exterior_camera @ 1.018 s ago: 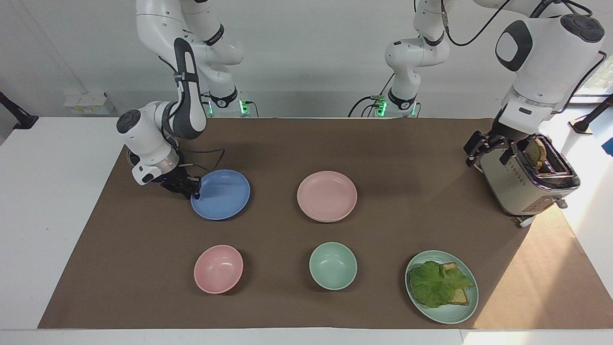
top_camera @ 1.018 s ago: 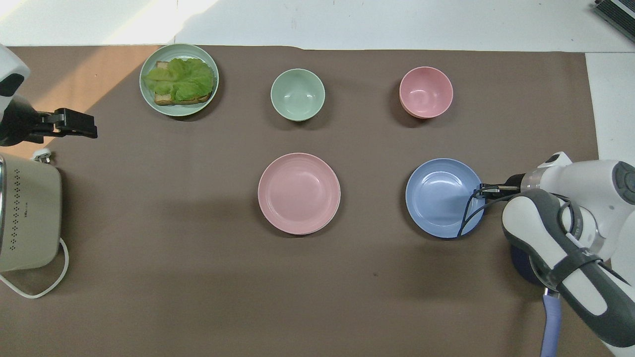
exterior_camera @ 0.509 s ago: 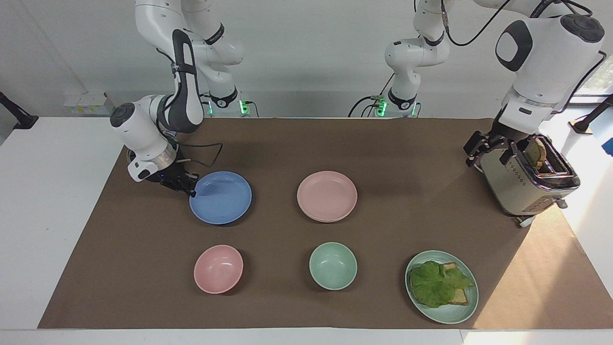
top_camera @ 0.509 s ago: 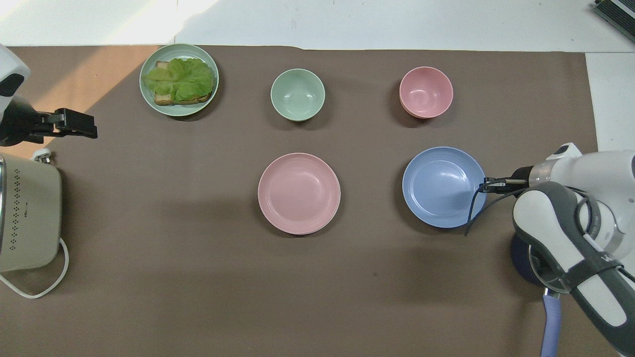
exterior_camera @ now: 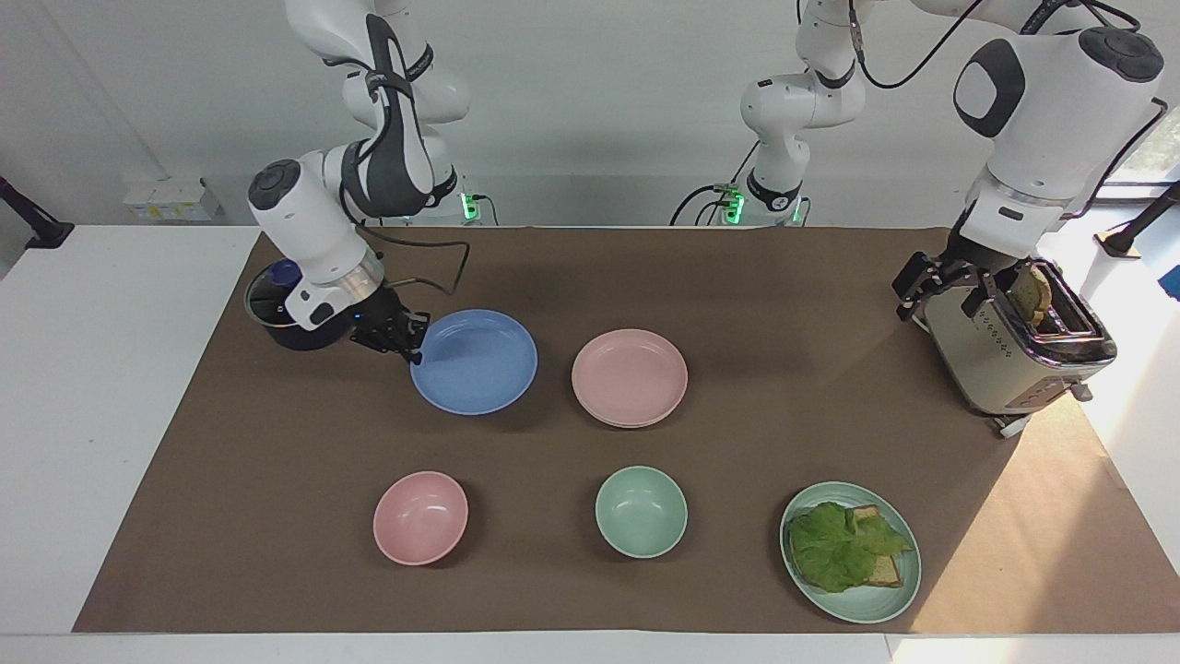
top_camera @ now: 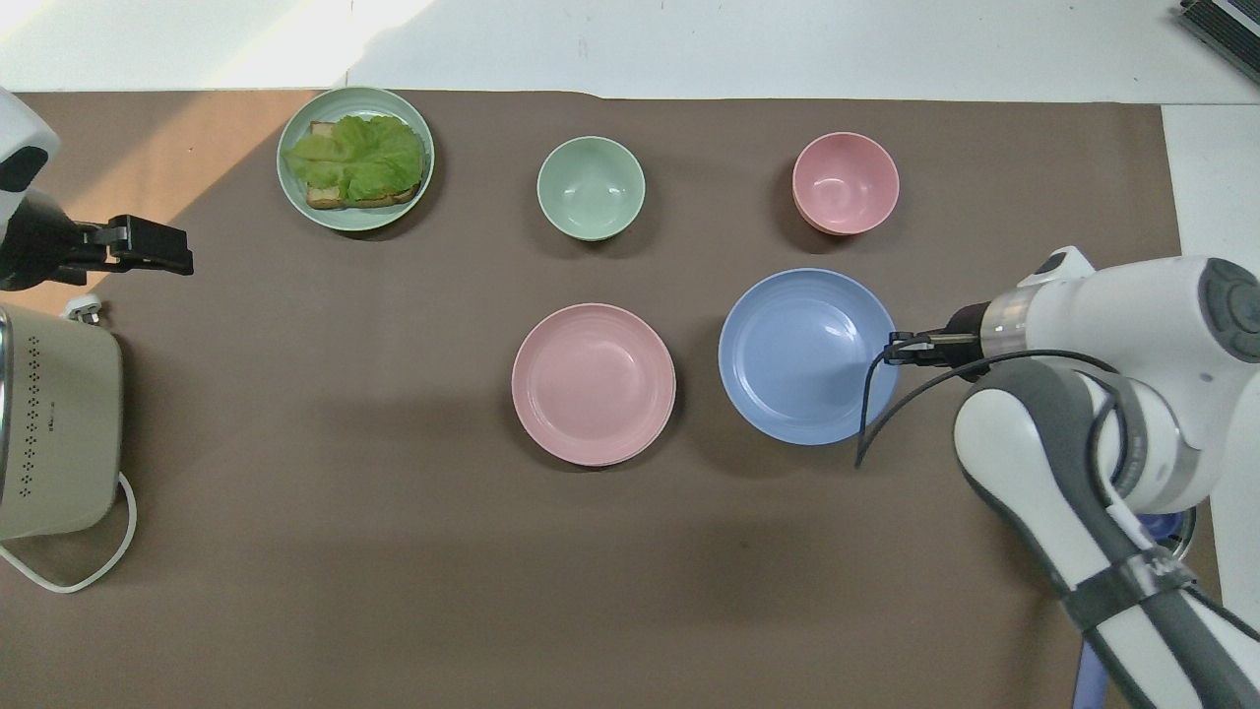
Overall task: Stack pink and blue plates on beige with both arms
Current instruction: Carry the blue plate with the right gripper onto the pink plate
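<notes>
My right gripper (exterior_camera: 415, 347) (top_camera: 896, 348) is shut on the rim of the blue plate (exterior_camera: 475, 361) (top_camera: 807, 354). It holds the plate level a little above the mat, close beside the pink plate (exterior_camera: 630, 376) (top_camera: 594, 382). The pink plate lies at the middle of the mat. A thin pale rim of the beige plate (exterior_camera: 632, 425) shows under its edge; the rest of the beige plate is hidden. My left gripper (exterior_camera: 942, 288) (top_camera: 148, 246) waits open and empty in the air by the toaster.
A toaster (exterior_camera: 1014, 355) (top_camera: 54, 423) with bread in it stands at the left arm's end. Farther from the robots sit a pink bowl (exterior_camera: 420, 516), a mint bowl (exterior_camera: 641, 511) and a mint plate (exterior_camera: 862, 604) with lettuce and toast. A dark lidded pot (exterior_camera: 275, 318) stands at the right arm's end.
My right gripper closed on the blue plate's rim, lifted it and carried it sideways toward the pink plate. The left arm has stayed still.
</notes>
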